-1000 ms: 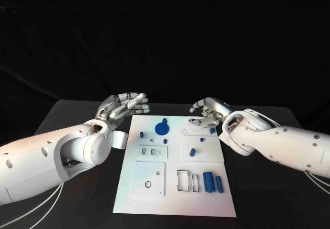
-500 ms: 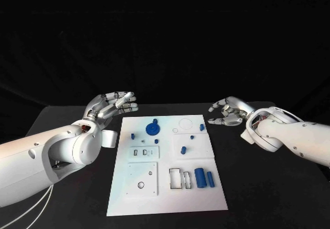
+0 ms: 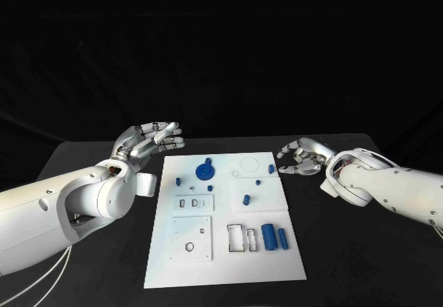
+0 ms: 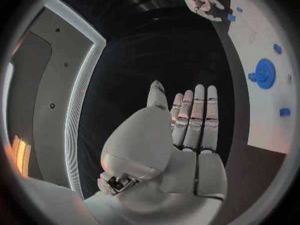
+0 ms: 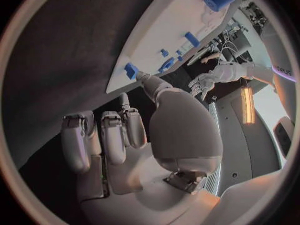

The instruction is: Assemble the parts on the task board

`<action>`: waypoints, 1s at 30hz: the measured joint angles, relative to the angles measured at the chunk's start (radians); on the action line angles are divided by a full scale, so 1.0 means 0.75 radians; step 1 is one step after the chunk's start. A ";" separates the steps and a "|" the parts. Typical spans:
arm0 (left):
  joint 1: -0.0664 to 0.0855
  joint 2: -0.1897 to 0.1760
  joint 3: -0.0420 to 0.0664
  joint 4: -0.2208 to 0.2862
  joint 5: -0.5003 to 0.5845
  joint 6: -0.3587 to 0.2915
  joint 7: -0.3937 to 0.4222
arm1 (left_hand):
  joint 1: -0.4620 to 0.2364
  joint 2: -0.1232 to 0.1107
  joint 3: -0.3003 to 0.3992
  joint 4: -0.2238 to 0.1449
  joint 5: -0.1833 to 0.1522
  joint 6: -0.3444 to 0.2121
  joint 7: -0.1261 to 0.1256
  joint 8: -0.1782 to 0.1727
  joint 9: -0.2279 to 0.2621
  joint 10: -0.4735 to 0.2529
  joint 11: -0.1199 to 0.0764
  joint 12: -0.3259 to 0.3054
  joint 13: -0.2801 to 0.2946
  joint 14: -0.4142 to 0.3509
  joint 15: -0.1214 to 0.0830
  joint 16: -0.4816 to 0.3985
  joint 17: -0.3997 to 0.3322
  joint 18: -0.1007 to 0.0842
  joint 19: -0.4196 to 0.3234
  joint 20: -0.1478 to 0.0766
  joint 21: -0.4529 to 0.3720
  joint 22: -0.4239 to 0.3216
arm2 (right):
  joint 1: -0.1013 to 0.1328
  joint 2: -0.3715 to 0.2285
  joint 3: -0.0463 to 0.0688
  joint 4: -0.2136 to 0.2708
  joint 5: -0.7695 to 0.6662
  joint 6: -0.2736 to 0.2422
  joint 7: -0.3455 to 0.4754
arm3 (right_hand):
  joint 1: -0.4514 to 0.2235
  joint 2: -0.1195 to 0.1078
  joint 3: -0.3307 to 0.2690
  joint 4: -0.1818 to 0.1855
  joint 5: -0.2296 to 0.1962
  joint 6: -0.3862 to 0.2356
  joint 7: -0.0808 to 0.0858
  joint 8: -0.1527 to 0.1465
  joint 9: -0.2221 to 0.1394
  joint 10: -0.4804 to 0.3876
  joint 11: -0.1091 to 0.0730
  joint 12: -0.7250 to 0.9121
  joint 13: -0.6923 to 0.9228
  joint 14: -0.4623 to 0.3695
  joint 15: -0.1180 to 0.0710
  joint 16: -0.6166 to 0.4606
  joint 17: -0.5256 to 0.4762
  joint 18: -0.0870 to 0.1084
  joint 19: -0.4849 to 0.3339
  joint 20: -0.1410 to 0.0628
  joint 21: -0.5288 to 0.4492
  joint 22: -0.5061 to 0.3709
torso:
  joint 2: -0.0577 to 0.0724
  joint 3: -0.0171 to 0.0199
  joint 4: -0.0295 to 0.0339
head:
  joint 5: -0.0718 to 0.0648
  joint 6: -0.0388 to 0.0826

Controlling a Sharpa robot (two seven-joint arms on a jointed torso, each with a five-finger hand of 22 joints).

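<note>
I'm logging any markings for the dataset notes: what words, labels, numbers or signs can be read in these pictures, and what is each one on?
Dark lettering on the left arm, seen in the right wrist view: too small and bent to read.
The task board and its blue parts: no readable text or numbers.

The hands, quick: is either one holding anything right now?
Left hand: open, fingers out straight, holding nothing.
Right hand: open, fingers loosely curled beside the task board, holding nothing.
</note>
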 measured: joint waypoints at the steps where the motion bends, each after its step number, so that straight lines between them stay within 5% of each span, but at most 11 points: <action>1: 0.000 0.001 0.000 0.000 0.000 0.000 0.000 | 0.000 0.000 0.000 0.000 0.000 0.000 0.000 0.000 0.000 0.000 0.000 0.000 0.000 0.000 0.000 0.000 0.000 0.000 0.000 0.000 0.000 0.000 | -0.001 0.007 0.000 -0.005 -0.002 0.002 0.001 | 0.002 0.002 0.001 -0.001 0.001 0.000 0.000 0.000 0.000 0.000 0.000 0.000 0.000 0.000 0.000 0.000 0.000 0.000 0.000 0.000 0.000 0.000 | 0.001 0.0000 0.0014 | 0.000 0.000; 10: 0.000 0.002 0.000 0.001 0.000 0.002 0.000 | 0.000 0.000 0.000 0.000 0.000 0.000 0.000 0.000 0.000 0.000 0.000 0.000 0.000 0.000 0.000 0.000 0.000 0.000 0.000 0.000 0.000 0.000 | -0.006 0.058 -0.001 -0.040 -0.020 0.020 0.006 | 0.023 0.012 0.086 -0.026 0.008 0.041 -0.002 0.005 -0.025 0.005 -0.005 0.005 0.000 0.000 -0.010 0.000 0.000 0.000 0.000 0.000 0.000 0.000 | 0.009 0.0009 0.0105 | -0.006 -0.005; 30: 0.000 0.000 0.000 0.002 0.000 0.003 -0.001 | 0.006 0.006 0.000 0.000 0.000 0.000 0.000 0.000 0.000 0.000 0.000 0.000 0.000 0.000 0.000 0.000 0.001 0.000 0.000 0.000 0.000 0.000 | -0.020 0.090 -0.002 -0.069 -0.055 0.035 0.000 | 0.023 0.012 0.130 -0.037 0.008 0.067 0.006 0.005 -0.043 0.012 0.003 0.017 0.000 0.000 -0.009 0.000 0.000 0.000 0.000 0.000 0.000 0.000 | 0.008 0.0015 0.0102 | -0.002 -0.015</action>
